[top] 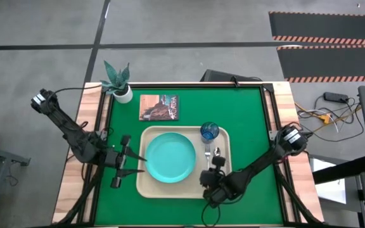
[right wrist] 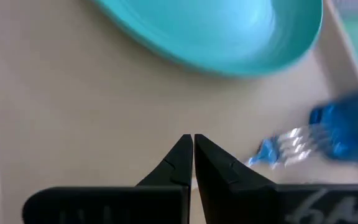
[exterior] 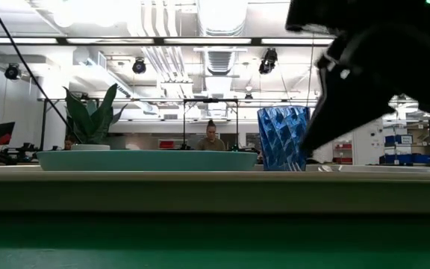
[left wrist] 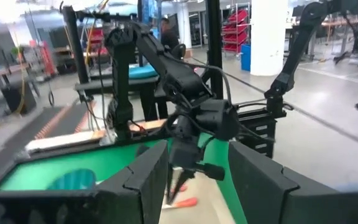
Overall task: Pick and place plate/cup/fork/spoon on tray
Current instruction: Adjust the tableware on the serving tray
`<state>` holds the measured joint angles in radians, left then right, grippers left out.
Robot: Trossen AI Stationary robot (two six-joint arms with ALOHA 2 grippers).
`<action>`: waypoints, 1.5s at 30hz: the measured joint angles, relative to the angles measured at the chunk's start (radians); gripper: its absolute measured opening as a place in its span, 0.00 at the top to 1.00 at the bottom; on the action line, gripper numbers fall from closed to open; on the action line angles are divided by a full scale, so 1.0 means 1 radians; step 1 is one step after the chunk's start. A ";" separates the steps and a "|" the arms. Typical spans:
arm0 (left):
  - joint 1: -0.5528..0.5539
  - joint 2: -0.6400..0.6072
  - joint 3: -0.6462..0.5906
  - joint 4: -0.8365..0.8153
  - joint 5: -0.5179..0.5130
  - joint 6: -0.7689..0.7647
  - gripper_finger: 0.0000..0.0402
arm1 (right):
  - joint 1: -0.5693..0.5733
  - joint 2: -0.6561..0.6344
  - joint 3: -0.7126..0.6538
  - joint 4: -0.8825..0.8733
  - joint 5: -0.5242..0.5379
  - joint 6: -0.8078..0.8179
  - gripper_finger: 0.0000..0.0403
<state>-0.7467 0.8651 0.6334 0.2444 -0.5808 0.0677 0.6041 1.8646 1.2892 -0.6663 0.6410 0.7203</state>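
The beige tray (top: 149, 187) lies mid-table on the green mat. The turquoise plate (top: 170, 157) rests flat on its left part and the dark blue cup (top: 209, 132) stands upright at its far right corner. The fork (right wrist: 288, 148) lies on the tray just near of the cup, tines toward it. A silver bowl that looks like the spoon (top: 217, 152) lies beside the fork. My right gripper (right wrist: 193, 144) is shut over the bare tray floor between plate and fork, nothing between its tips. My left gripper (top: 130, 163) waits open at the tray's left rim.
A potted plant (top: 118, 82) stands at the table's far left corner, with a brown picture card (top: 160, 106) beside it, beyond the tray. A red-orange handle (left wrist: 182, 201) lies on the tray beneath my right gripper. A person (exterior: 211, 139) sits far off in the room.
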 joint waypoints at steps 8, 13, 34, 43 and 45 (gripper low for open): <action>0.000 0.083 0.000 0.041 0.000 -0.088 0.61 | 0.012 -0.121 -0.058 0.151 -0.012 -0.407 0.98; 0.000 0.123 0.001 0.120 0.000 -0.084 0.61 | 0.001 -0.246 -0.195 0.336 0.077 -0.459 0.98; 0.001 0.226 0.003 0.325 -0.005 -0.078 0.61 | -0.134 -0.423 -0.472 0.717 0.169 -0.411 0.98; 0.001 0.227 0.002 0.324 -0.005 -0.081 0.61 | -0.236 -0.388 -0.506 0.641 0.171 -0.315 0.98; 0.001 0.226 0.002 0.324 -0.005 -0.081 0.61 | -0.244 -0.379 -0.506 0.643 0.175 -0.311 0.98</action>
<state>-0.7460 1.0908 0.6350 0.5682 -0.5854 -0.0132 0.3601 1.4851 0.7834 -0.0237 0.8163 0.4098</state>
